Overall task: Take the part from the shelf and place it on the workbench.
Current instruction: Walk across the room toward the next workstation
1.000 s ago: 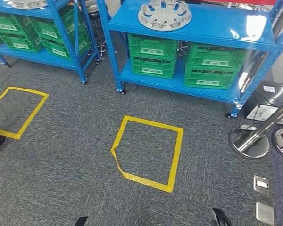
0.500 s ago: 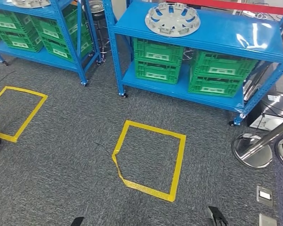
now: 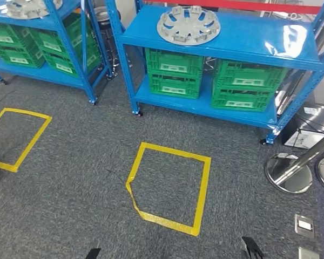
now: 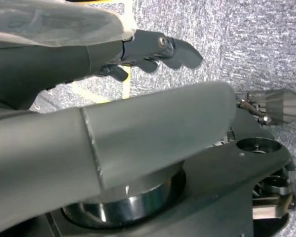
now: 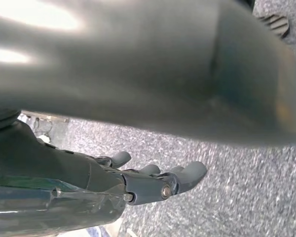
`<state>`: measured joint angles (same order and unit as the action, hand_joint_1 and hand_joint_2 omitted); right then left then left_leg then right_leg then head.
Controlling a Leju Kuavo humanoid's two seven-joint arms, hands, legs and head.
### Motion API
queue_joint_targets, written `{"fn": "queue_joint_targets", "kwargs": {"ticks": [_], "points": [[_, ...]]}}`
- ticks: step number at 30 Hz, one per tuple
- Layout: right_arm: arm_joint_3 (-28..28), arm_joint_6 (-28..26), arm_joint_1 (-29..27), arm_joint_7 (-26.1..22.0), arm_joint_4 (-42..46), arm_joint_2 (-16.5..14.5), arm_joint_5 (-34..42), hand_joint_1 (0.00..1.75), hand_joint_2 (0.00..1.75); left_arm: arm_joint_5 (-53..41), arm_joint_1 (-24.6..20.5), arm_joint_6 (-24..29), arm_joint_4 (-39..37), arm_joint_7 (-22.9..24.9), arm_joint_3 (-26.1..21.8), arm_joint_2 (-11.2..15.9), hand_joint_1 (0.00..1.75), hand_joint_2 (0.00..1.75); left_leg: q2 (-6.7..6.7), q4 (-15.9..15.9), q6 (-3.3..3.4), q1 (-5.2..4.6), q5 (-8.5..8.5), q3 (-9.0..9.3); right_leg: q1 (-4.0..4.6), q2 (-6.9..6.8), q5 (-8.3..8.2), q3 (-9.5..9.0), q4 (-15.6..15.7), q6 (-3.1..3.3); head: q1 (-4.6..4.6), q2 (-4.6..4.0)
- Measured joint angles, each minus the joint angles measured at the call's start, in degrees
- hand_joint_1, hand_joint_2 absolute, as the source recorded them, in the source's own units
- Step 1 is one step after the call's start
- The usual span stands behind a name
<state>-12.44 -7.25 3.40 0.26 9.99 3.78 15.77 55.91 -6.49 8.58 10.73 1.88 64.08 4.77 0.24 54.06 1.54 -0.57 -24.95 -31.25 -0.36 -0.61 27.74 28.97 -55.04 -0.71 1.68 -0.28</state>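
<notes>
Behind crates [image 3: 174, 71], shelf [image 3: 217, 102] interior hidden

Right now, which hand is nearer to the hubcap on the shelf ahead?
Right hand, slightly; the hubcap lies toward its side. It and the left hand hang low, far away.

Both arms hang down over the floor. The left hand [image 4: 154, 49] holds nothing, its fingers [image 4: 183, 52] stretched out and slightly apart. The right hand [image 5: 146, 182] is likewise empty, fingers [image 5: 191, 173] extended.
</notes>
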Motion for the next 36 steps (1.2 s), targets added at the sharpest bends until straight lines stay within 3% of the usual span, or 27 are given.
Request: {"fn": "queue_joint_targets", "kwargs": {"ticks": [1, 8, 11, 13, 15, 17, 18, 19, 22, 23, 25, 26, 29, 31, 34, 36], "points": [[-0.01, -0.03, 0.00, -0.03, 0.00, 0.00, 0.05, 0.00, 0.00, -0.04, -0.03, -0.01, 0.00, -0.01, 0.01, 0.00, 0.00, 0.00, 0.01, -0.11, 0.17, 0.02, -0.11, 0.06, 0.03, 0.03, 0.03, 0.00, 0.00, 0.09, 0.10, 0.00], [-0.02, -0.11, -0.01, 0.07, 0.00, 0.00, 0.42, 0.00, 0.00, -0.12, -0.01, -0.01, 0.00, 0.45, 0.03, -0.01, 0.00, 0.00, 0.02, -0.39, -0.35, 0.23, 0.06, 0.05, 0.24, 0.06, 0.09, 0.10, -0.02, 0.33, 0.09, 0.00], [-0.03, -0.10, 0.00, 0.24, 0.01, 0.00, 0.90, 0.00, 0.00, -0.13, -0.07, -0.01, 0.00, 0.58, 0.04, 0.10, 0.00, 0.00, 0.06, -1.12, -0.05, 0.21, 0.09, 0.47, 0.04, 0.20, -0.17, -0.33, 0.89, -0.05, 0.17, 0.00], [-0.05, -0.13, 0.00, 0.27, 0.01, 0.00, 1.04, 0.00, 0.00, -0.13, -0.11, -0.01, 0.00, 0.60, 0.05, -0.01, 0.00, 0.00, 0.43, -3.58, 0.13, 0.57, 0.88, 1.97, 0.04, 0.39, 0.26, -0.54, 0.60, -0.49, 0.20, 0.00], [-0.06, -0.25, 0.00, 0.19, 0.00, 0.02, 1.04, 0.00, 0.00, -0.13, -0.15, -0.01, 0.00, 0.62, 0.08, -0.16, 0.00, 0.00, 0.92, -5.44, -0.09, 0.95, 1.47, 3.28, -0.07, 0.50, 2.92, 1.73, -4.48, -0.96, -0.07, 0.00], [-0.06, -0.41, -0.10, 0.15, 0.00, 0.05, 1.02, 0.00, 0.00, -0.13, -0.17, -0.01, 0.00, 0.66, 0.10, -0.21, 0.00, 0.00, 1.11, -5.59, -0.28, 1.16, 1.38, 3.61, -0.53, 0.53, 5.93, 5.69, -11.99, -1.66, -0.32, 0.00], [-0.07, -0.48, -0.20, 0.19, 0.00, 0.06, 1.02, 0.00, 0.00, -0.13, -0.17, -0.01, 0.00, 0.69, 0.10, -0.23, 0.00, 0.00, 1.11, -5.43, -0.52, 1.36, 1.21, 3.67, -0.87, 0.51, 6.11, 6.83, -13.91, -2.12, -0.38, 0.00], [-0.07, -0.50, -0.28, 0.27, 0.00, 0.07, 1.02, 0.00, 0.00, -0.14, -0.17, -0.01, 0.00, 0.72, 0.11, -0.27, 0.00, 0.00, 1.09, -5.15, -0.86, 1.66, 0.98, 3.71, -1.27, 0.49, 5.09, 6.89, -13.58, -2.64, -0.40, 0.00], [-0.08, -0.55, -0.29, 0.40, 0.00, -0.02, 1.02, 0.00, 0.00, -0.18, -0.15, -0.01, -0.02, 0.74, 0.13, -0.25, 0.00, 0.00, 0.87, -3.09, -2.56, 2.69, -0.32, 3.49, -2.41, 0.57, -0.57, 2.50, -3.57, -4.38, -0.71, 0.00], [-0.08, -0.56, -0.27, 0.40, -0.01, -0.06, 1.02, 0.00, 0.00, -0.18, -0.16, -0.01, -0.04, 0.73, 0.14, -0.21, 0.00, 0.00, 0.74, -2.16, -3.15, 2.78, -0.73, 3.19, -2.51, 0.80, -1.26, 1.54, -1.42, -4.26, -0.93, 0.00], [-0.09, -0.56, -0.29, 0.45, -0.02, -0.14, 1.02, 0.00, 0.00, -0.23, -0.24, -0.01, -0.08, 0.70, 0.16, -0.06, 0.00, 0.00, 0.49, -1.08, -3.80, 2.72, -1.26, 2.67, -2.40, 1.30, -0.97, 1.52, -1.05, -3.11, -0.99, 0.00], [-0.09, -0.56, -0.31, 0.50, -0.02, -0.09, 1.02, 0.00, 0.00, -0.25, -0.24, -0.01, -0.08, 0.69, 0.17, -0.12, 0.00, 0.00, 0.43, -0.90, -3.64, 2.75, -1.20, 2.52, -2.42, 1.33, -0.94, 1.68, -1.18, -2.52, -0.77, 0.00], [-0.09, -0.56, -0.29, 0.59, -0.02, -0.09, 1.02, 0.00, 0.00, -0.31, -0.22, -0.01, -0.09, 0.68, 0.20, -0.06, 0.00, 0.00, 0.38, -1.06, -2.54, 2.74, -0.61, 2.47, -2.36, 1.38, -0.96, 1.91, -1.26, -2.18, 0.01, 0.00], [-0.08, -0.56, -0.28, 0.59, -0.01, -0.09, 1.02, 0.00, 0.00, -0.38, -0.25, -0.01, -0.09, 0.68, 0.20, -0.03, 0.00, 0.00, 0.38, -1.23, -2.16, 2.72, -0.37, 2.49, -2.25, 1.40, -0.89, 1.94, -1.26, -1.87, 0.57, 0.00], [-0.08, -0.56, -0.27, 0.59, 0.00, -0.09, 1.03, 0.00, 0.00, -0.44, -0.26, -0.01, -0.09, 0.68, 0.20, -0.01, 0.00, 0.00, 0.40, -1.75, -1.98, 2.79, -0.39, 2.63, -1.93, 1.34, -0.71, 1.91, -1.28, -1.21, 1.33, 0.00], [-0.08, -0.56, -0.25, 0.59, 0.00, -0.09, 1.03, 0.00, 0.00, -0.44, -0.26, -0.01, -0.09, 0.68, 0.20, -0.02, 0.00, 0.00, 0.41, -2.02, -2.26, 2.90, -0.52, 2.70, -1.71, 1.25, -0.63, 1.91, -1.29, -0.95, 1.65, 0.00]]}}
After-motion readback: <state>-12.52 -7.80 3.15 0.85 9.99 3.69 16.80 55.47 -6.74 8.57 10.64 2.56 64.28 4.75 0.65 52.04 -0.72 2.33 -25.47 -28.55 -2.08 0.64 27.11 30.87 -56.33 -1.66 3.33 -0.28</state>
